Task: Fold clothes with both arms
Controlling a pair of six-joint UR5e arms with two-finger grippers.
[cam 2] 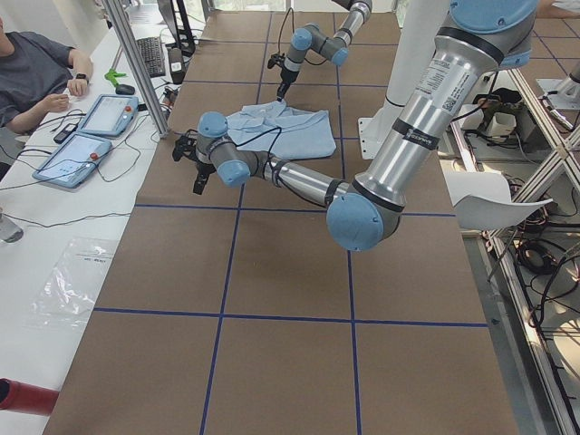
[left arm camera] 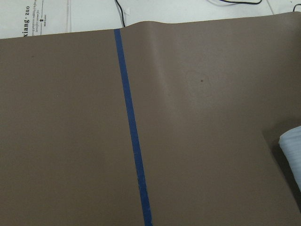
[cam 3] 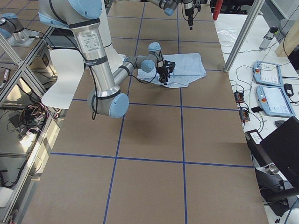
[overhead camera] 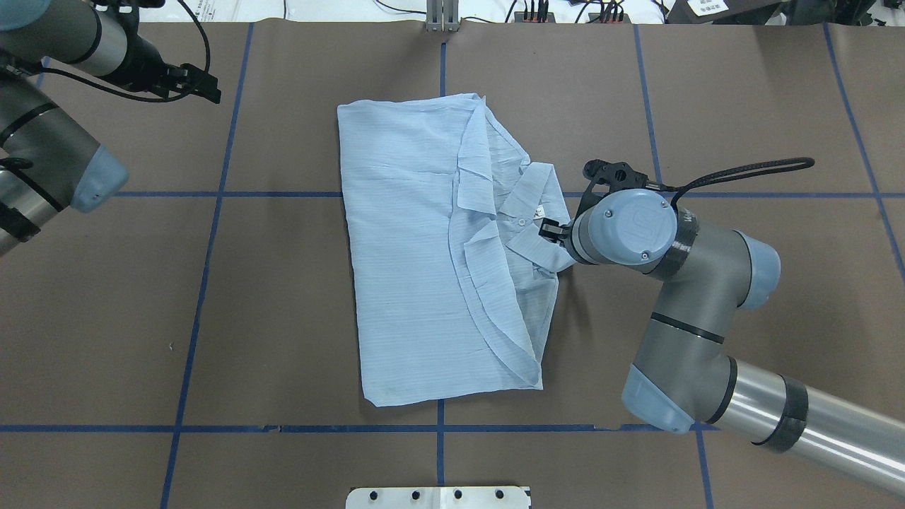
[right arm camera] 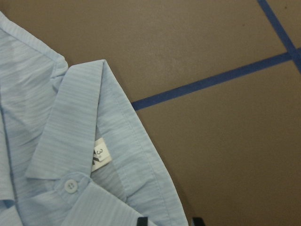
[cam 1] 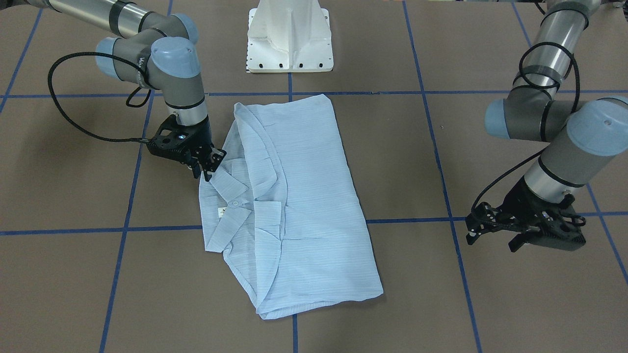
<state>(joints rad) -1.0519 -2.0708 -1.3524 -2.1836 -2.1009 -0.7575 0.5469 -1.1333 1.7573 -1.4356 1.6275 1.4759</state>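
While both arms are out over the brown table [cam 1: 490,304], only one is at the cloth. The pale-blue shirt [cam 1: 304,196] lies mid-table just in front of the white pedestal [cam 1: 289,34], folded into a long rectangle with sleeves tucked in. Its collar [right arm camera: 75,122] is turned up on the robot's right side, with the white neck label [right arm camera: 99,155] and one button [right arm camera: 70,186] showing.

The right gripper [cam 1: 205,169] is down at the collar-side edge. Its fingers [right arm camera: 142,220] are spread: one tip over the fabric, the other over bare table, with the shirt's edge running between them.

The left gripper [overhead camera: 196,81] hangs well apart from the shirt, over bare table past a blue tape line [left arm camera: 131,132]. Its fingers are spread wide. Its wrist camera catches only a corner of pale cloth.
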